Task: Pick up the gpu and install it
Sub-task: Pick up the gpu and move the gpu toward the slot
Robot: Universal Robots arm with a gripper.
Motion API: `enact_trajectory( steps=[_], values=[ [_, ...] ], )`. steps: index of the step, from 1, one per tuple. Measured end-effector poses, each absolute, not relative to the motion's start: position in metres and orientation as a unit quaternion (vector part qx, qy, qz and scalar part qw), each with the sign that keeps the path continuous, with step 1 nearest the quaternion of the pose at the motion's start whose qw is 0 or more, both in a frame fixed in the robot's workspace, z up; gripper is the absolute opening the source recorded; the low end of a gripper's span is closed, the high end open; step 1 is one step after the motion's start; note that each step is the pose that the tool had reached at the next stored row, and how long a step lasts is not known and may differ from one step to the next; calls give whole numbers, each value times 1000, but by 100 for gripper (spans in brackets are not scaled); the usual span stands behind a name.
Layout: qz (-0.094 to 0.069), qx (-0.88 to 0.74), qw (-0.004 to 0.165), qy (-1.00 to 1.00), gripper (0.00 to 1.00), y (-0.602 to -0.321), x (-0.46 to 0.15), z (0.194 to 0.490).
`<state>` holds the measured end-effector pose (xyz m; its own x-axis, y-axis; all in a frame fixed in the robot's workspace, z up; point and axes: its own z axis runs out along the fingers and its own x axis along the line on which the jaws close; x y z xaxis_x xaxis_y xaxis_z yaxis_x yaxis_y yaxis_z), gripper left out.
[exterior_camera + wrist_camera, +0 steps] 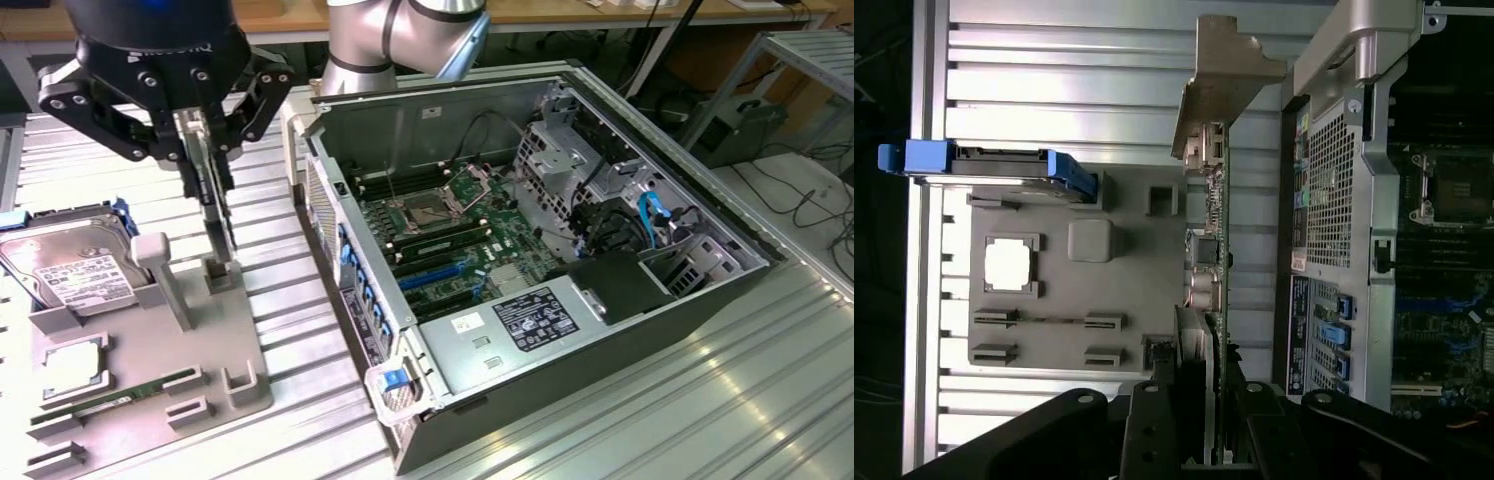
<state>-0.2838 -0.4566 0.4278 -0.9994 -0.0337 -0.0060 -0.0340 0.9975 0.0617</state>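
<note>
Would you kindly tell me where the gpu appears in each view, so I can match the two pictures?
Exterior view: the gpu hangs edge-on from the claw, toward the exterior view's left, over the grey fixture.
Wrist view: the gpu runs edge-on out from the claw, between the grey fixture and the computer case.
Shared landmark: the blue-framed hard drive.

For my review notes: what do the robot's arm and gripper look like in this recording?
The arm is made of thick, rounded silver-grey segments. The gripper is matte black, with white lettering across its body. Its fingers are black bar linkages with round pivot bolts at the joints, also seen in the wrist view.
</note>
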Motion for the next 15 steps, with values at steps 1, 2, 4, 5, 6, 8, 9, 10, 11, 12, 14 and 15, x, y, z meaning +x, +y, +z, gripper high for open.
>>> enact_trajectory(
  steps=[1, 2, 4, 5, 6, 8, 9, 10, 11, 12, 14, 15],
  values=[
    [31, -17, 2, 999, 27, -457, -282, 428],
    [31, -17, 2, 999, 27, -457, -281, 428],
    [31, -17, 2, 999, 27, -457, -277, 428],
    [31, -17, 2, 999, 27, -457, -275, 427],
    [31, -17, 2, 999, 27, -457, -273, 427],
    [31, -17, 2, 999, 27, -457, -269, 427],
    [31, -17, 2, 999, 27, -457, -268, 427],
    [31, -17, 2, 999, 27, -457, -266, 427],
    [31, -17, 2, 999, 27, -457, -265, 427],
    [31, -17, 2, 999, 27, -457, -263, 427],
    [31, -17, 2, 999, 27, -457, -260, 427],
    [31, -17, 2, 999, 27, -457, -259, 427]
  ],
)
